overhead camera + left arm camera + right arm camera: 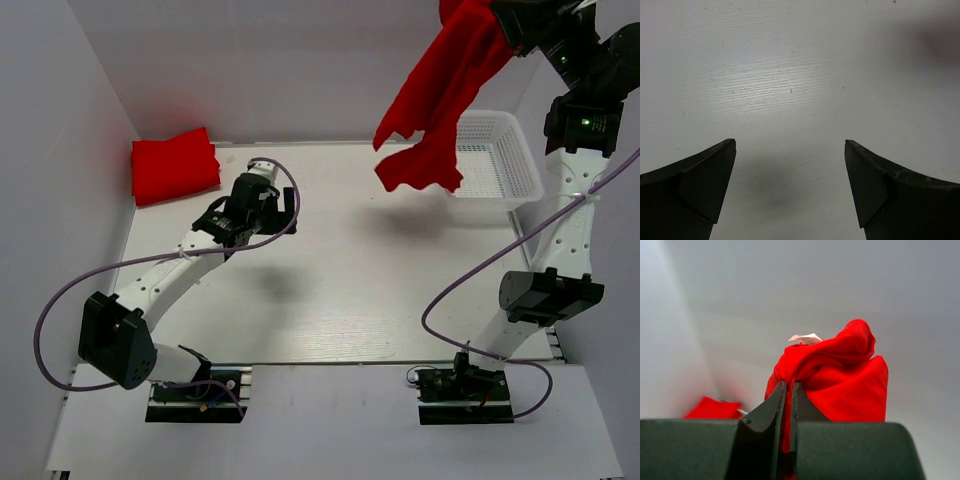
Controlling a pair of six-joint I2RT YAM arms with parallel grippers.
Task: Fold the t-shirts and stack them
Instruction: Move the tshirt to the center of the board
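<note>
A red t-shirt (440,90) hangs loose in the air from my right gripper (500,18), high at the back right, its lower end above the table beside the basket. In the right wrist view my right gripper (789,386) is shut on a bunch of that shirt (840,380), with a white label sticking out on top. A second red t-shirt (174,164) lies folded at the back left corner; it shows faintly in the right wrist view (710,409). My left gripper (282,203) is open and empty over the bare table (790,90), right of the folded shirt.
A white mesh basket (500,160) stands at the back right, partly behind the hanging shirt. White walls close the table at the back and both sides. Purple cables loop along both arms.
</note>
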